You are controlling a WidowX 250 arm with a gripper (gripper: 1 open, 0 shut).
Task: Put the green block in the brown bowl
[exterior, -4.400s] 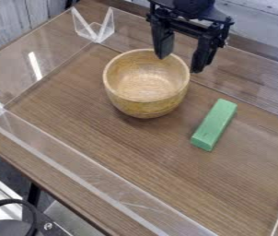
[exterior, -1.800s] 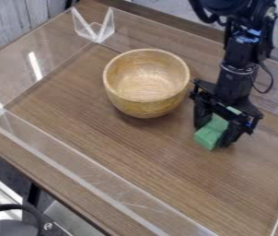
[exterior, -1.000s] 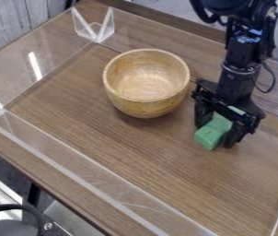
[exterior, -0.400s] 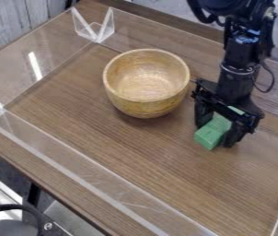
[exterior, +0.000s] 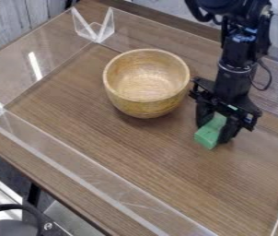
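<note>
The green block (exterior: 208, 139) lies on the wooden table to the right of the brown bowl (exterior: 146, 83); only its near end shows below the fingers. My gripper (exterior: 220, 130) points straight down over the block, a black finger on each long side, drawn in against it. The block still rests on the table. The bowl stands upright and empty, about a block's length to the left of the gripper.
The wooden table (exterior: 92, 138) is ringed by a low clear plastic wall (exterior: 55, 166). A small clear plastic stand (exterior: 92, 26) sits at the back left. The arm's black links and cables (exterior: 242, 37) rise behind the gripper at the right.
The fingers have drawn in from a wide stance onto the block's sides. The arm has come forward over the block; block and bowl have stayed where they were.
</note>
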